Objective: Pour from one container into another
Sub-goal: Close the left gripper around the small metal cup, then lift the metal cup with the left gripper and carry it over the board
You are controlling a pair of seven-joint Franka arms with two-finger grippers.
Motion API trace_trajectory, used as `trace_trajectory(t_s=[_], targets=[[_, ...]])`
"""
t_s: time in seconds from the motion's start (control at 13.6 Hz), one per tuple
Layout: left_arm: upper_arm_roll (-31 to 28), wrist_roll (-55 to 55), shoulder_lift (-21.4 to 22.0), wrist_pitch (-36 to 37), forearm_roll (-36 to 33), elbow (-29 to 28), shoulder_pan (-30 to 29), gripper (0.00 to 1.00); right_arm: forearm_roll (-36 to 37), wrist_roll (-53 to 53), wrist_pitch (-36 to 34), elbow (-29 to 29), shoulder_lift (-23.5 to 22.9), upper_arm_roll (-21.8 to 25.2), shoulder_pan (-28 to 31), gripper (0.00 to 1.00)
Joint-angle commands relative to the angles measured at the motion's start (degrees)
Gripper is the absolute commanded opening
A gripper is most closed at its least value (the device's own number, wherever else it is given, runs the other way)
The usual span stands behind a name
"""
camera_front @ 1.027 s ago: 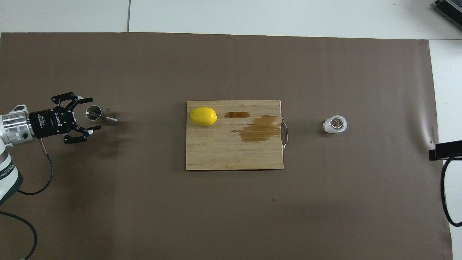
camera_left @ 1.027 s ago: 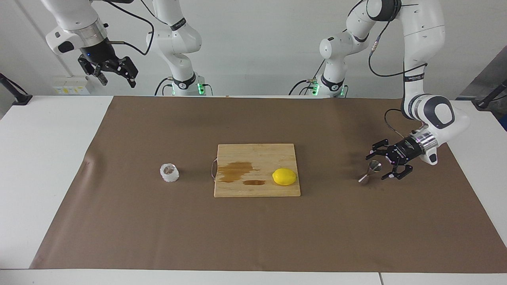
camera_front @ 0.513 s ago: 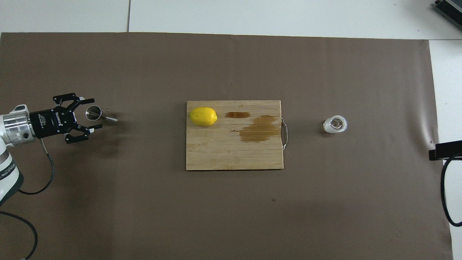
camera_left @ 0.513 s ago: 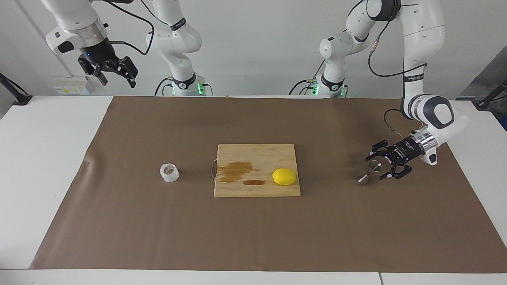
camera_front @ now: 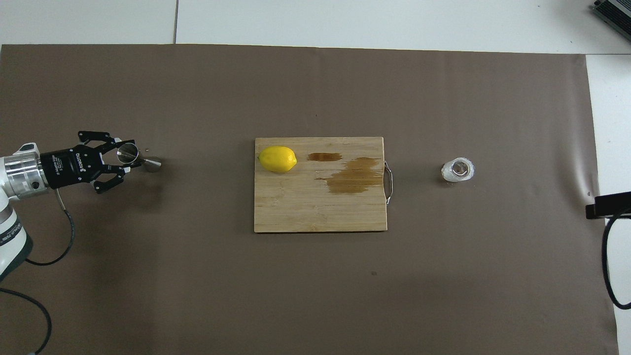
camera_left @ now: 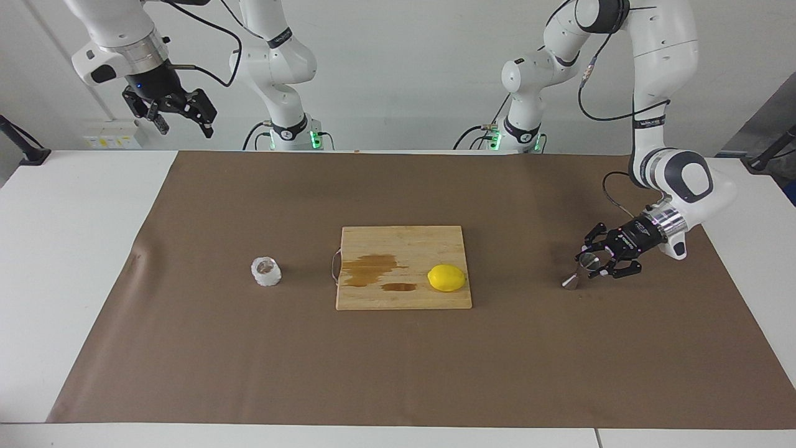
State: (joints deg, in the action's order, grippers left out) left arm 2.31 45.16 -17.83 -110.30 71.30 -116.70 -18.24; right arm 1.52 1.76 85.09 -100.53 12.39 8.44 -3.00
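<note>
From my console, the left gripper sat low at the left arm's end of the table, clenched on the upper cone of the steel jigger. The jigger stood upright, its lower cone on the brown mat, roughly at nine o'clock from the cutting board in the overhead view. The glass cup stood upright on the mat toward the right arm's end, at about three o'clock from the board overhead, well apart from the jigger and just off the board's metal handle. A lemon lay on the board at its jigger-side edge, beside two dark wet stains. I kept the right arm waiting, its right gripper raised high above its corner, fingers spread.
</note>
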Motion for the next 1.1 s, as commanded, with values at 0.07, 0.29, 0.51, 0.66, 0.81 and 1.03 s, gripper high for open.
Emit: trace_trajectory(t_s=[0.07, 0.29, 0.51, 0.66, 0.81, 1.03], targets=[[-0.6, -0.6, 1.7, -0.4, 1.4, -1.3, 0.8, 0.00, 0.2, -0.8, -1.1, 0.4, 0.3, -0.3, 0.4, 1.00], [-0.6, 0.4, 1.5, 2.0, 1.2, 0.8, 0.8, 0.00, 0.2, -0.8, -1.1, 0.4, 0.3, -0.3, 0.4, 1.00], [0.0, 4.9, 2.2, 2.3, 0.6, 2.3, 0.9, 0.00, 0.2, -0.8, -1.1, 0.4, 0.3, -0.3, 0.4, 1.00], [0.4, 7.2, 3.8, 2.0, 0.4, 2.7, 4.1, 0.00, 0.2, -0.8, -1.1, 0.4, 0.3, -0.3, 0.4, 1.00], [0.3, 11.1, 4.9, 1.1, 0.4, 2.8, 7.7, 0.00, 0.2, -0.8, -1.1, 0.4, 0.3, -0.3, 0.3, 1.00], [0.5, 15.7, 6.4, 0.6, 0.5, 3.3, 11.7, 0.00, 0.2, -0.8, -1.1, 0.4, 0.3, -0.3, 0.4, 1.00]])
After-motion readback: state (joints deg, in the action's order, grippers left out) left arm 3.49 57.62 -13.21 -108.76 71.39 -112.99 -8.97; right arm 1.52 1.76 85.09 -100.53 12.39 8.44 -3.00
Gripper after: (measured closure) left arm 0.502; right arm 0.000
